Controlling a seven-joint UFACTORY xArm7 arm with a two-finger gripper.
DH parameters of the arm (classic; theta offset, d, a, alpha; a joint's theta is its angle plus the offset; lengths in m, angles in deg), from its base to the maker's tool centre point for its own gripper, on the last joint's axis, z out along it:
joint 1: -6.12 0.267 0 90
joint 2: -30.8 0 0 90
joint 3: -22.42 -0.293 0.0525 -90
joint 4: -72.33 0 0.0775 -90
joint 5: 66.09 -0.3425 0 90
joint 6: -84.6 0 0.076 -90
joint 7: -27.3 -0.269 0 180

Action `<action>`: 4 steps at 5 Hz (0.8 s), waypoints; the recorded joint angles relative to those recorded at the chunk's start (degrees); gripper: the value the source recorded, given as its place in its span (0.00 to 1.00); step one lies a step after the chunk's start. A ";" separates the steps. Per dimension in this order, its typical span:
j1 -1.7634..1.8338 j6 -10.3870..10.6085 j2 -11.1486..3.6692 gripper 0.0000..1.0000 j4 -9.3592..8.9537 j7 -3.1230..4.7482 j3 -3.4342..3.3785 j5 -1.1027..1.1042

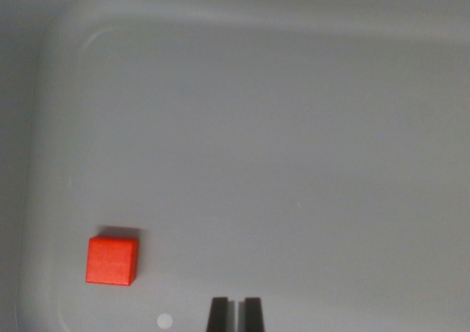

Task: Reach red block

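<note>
The block (111, 260) is the landmark here: a small red cube lying flat on the pale grey floor of a shallow tray (294, 126). It sits low in the wrist view, toward the wrist view's left, with one face up and a thin dark shadow along its upper edge.

The gripper (235, 314) shows at the bottom edge, to the wrist view's right of the block and slightly lower than it. Only the tips of two dark fingers (218, 315) are in view, standing side by side with a narrow sliver of tray showing between them. The jaws are nearly together, with nothing between them. They are clear of the block, apart from it with bare tray floor between.

A small white dot (164, 321) marks the tray floor below the block and to its right, between the block and the fingers.

The tray's raised rim curves round above and to the left of the block, its rounded corner at the upper left of the view; the left wall runs down just beside the block's left side, a little apart from it. The floor stretches wide to the block's right and above it, plain and even in tone.
</note>
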 joint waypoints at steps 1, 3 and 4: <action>0.00 0.00 0.00 0.00 0.00 0.00 0.00 0.00; 0.37 1.74 -0.55 0.00 -1.30 -0.33 -0.27 0.07; 0.80 3.76 -1.20 0.00 -2.82 -0.72 -0.59 0.14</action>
